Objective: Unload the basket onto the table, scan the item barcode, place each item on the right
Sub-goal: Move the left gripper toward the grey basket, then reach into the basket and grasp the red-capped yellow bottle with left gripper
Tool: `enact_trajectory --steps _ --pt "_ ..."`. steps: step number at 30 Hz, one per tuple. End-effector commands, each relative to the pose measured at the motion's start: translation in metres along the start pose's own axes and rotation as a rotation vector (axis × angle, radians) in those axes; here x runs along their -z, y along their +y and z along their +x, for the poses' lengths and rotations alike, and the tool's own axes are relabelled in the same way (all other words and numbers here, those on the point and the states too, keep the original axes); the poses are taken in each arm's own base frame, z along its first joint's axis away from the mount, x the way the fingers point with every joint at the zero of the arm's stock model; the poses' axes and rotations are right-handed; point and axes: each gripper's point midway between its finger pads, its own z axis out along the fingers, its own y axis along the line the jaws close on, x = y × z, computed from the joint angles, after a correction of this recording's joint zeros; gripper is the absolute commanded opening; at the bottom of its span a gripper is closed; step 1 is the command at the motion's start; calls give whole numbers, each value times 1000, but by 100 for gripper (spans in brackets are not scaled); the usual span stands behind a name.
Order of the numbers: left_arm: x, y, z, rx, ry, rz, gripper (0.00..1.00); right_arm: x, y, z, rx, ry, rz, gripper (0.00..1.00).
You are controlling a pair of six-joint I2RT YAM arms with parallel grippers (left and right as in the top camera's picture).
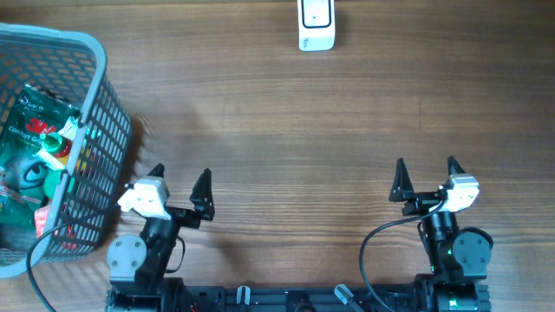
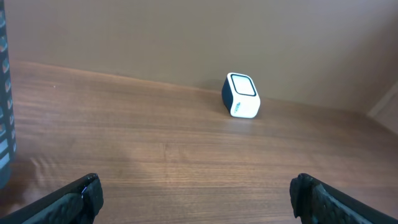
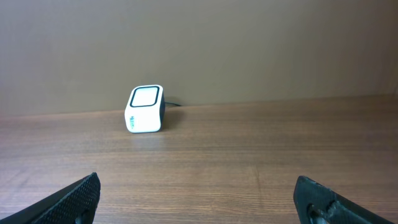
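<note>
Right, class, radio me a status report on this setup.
Left gripper open, empty. Right gripper open, empty. Scanner at far edge; items in basket. Nothing blocking.

The overhead camera looks straight down from high above the brown wood-grain worktop [image 1: 286, 130], with a grey plastic mesh basket [image 1: 101, 147] at the left and a white box-shaped barcode scanner [image 1: 316, 24] at the top. Each wrist camera sits low over the worktop, facing forward towards the far wall [image 2: 186, 37], its own black fingers [image 2: 84, 196] in the bottom corners. All three views share the scanner: right of centre from the left wrist, left of centre from the right.
</note>
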Motion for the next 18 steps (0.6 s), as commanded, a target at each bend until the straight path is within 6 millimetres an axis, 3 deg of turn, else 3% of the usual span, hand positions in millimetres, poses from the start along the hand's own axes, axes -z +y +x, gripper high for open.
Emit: enact_trajectory --steps 1,7,13,16,18 --pt "1 -8 -15 8 18 19 100 1 -3 -2 9 -10 18 100" --pt "-5 -13 -36 20 76 3 100 1 -3 -2 9 -10 18 100" --pt "-11 -25 -88 34 140 -14 100 1 -3 -2 9 -10 18 100" --pt "-9 -34 -97 64 265 -9 100 1 -3 -2 9 -10 18 100" --pt "-4 -54 -84 106 379 94 100 1 -3 -2 9 -10 18 100"
